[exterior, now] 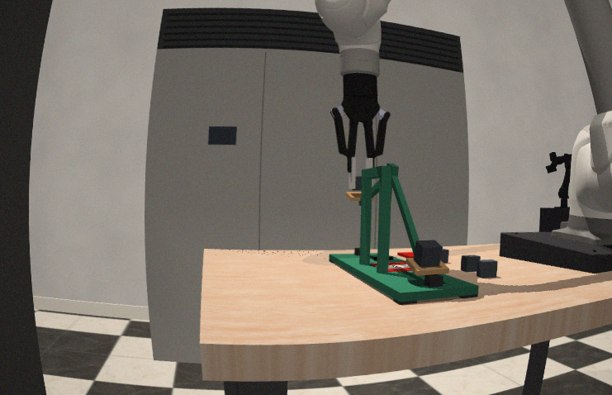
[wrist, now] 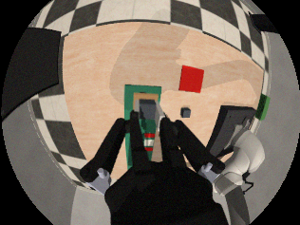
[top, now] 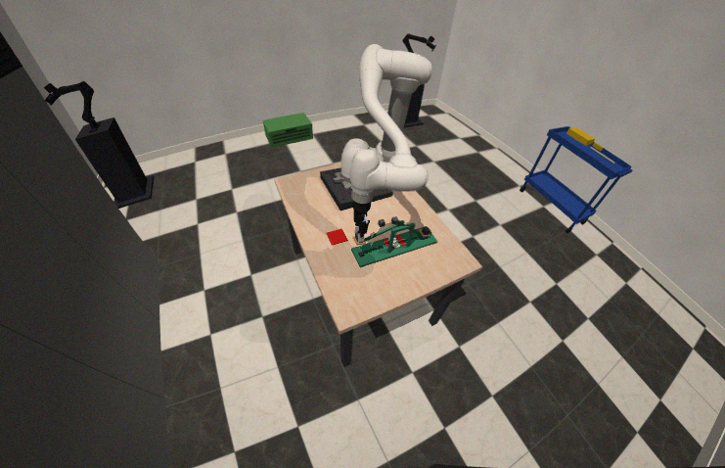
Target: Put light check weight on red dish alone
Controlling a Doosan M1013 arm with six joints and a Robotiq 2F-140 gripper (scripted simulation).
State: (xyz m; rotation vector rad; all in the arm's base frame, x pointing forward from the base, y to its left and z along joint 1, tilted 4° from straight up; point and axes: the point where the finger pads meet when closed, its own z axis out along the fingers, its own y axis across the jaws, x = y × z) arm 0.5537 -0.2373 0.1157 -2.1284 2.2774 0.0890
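My gripper (top: 359,238) (exterior: 361,182) (wrist: 146,106) is shut on a dark weight (exterior: 358,183) (wrist: 147,107) at the raised far pan (exterior: 350,195) (wrist: 138,96) of the green balance (top: 372,258) (exterior: 373,274) (wrist: 128,96). Fingers stand close against both sides; the post partly hides them. The weight's underside is at the pan. Another weight (top: 425,231) (exterior: 428,254) sits in the lowered near pan (exterior: 438,268). Weights also stand on the table: one (exterior: 470,263), a second (exterior: 486,268) and a third (exterior: 443,255) behind the near pan. The red dish (top: 337,236) (exterior: 405,254) (wrist: 192,79) lies flat without a weight. The pointer is not clearly readable.
The balance's upright posts (exterior: 384,218) stand close beside the gripper in the exterior view. The arm's black base plate (top: 340,196) (exterior: 543,254) (wrist: 228,124) is at the back of the wooden table (top: 374,298) (exterior: 269,297) (wrist: 95,70). A blue cart (top: 561,193) stands apart.
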